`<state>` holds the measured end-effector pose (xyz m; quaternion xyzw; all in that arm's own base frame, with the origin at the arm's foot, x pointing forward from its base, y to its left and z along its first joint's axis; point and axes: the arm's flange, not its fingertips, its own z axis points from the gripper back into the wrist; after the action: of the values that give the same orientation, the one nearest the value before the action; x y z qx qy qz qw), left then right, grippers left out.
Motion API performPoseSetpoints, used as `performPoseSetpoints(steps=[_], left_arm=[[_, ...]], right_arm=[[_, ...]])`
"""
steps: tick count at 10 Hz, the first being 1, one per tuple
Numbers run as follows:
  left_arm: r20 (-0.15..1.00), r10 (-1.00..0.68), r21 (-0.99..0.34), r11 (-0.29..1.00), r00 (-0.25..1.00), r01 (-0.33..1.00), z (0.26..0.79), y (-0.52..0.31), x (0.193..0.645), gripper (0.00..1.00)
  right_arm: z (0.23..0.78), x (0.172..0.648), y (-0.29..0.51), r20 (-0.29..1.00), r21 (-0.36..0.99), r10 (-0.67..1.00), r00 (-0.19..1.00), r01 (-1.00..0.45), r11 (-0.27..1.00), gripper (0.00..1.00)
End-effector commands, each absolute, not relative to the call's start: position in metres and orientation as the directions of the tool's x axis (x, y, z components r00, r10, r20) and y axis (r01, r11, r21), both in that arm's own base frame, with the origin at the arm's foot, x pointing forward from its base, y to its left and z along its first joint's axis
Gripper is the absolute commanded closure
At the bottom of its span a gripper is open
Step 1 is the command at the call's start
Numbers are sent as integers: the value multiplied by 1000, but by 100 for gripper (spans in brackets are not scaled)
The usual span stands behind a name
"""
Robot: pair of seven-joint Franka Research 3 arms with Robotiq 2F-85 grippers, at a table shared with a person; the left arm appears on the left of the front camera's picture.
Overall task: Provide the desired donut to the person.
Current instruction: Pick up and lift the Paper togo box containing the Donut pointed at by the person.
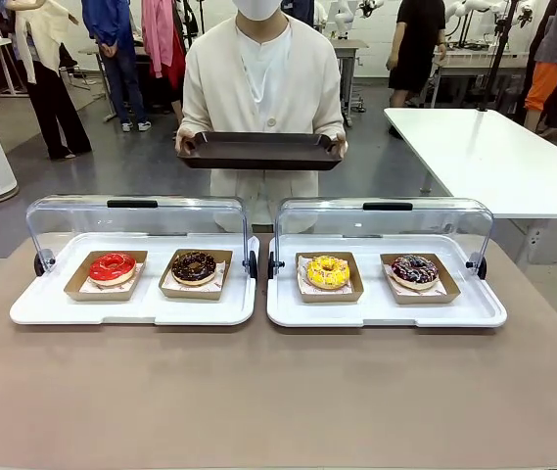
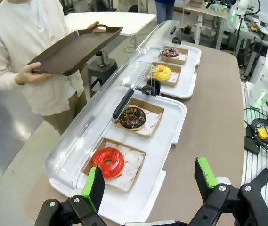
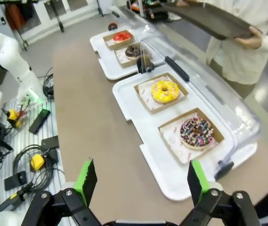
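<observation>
The brown surface (image 1: 278, 392) spans the view, and the person (image 1: 258, 69) stands at its far side holding a dark tray (image 1: 258, 152) in both hands. The left display tray (image 1: 131, 308) carries the red donut (image 1: 112, 266) and chocolate donut (image 1: 194, 265). The right display tray (image 1: 386, 311) carries the yellow donut (image 1: 328, 271) and sprinkled donut (image 1: 414, 269). Both clear lids are raised. The left end effector (image 2: 149, 178) and right end effector (image 3: 141, 176) hang wide open and empty

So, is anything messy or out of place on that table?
Nothing stands out: red donut, chocolate donut, yellow donut and sprinkled donut each sit squarely in a box, both lids open.
</observation>
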<state>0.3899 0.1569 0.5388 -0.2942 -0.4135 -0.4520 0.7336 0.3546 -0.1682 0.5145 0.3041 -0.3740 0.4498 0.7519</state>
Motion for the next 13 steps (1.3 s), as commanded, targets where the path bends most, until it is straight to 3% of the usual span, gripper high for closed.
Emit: performPoseSetpoints(steps=[1,5,13], left_arm=[[863,-439,-35,439,248,898,542,164,365,0],[873,-409,-34,492,266,870,540,194,336,0],[867,-429,-16,484,253,875,551,187,349,0]], right_arm=[[512,331,-180,849,91,439,294,-900,426,0],[519,324,-195,853,101,415,318,-879,466,0],[519,324,-195,853,101,415,318,-879,466,0]])
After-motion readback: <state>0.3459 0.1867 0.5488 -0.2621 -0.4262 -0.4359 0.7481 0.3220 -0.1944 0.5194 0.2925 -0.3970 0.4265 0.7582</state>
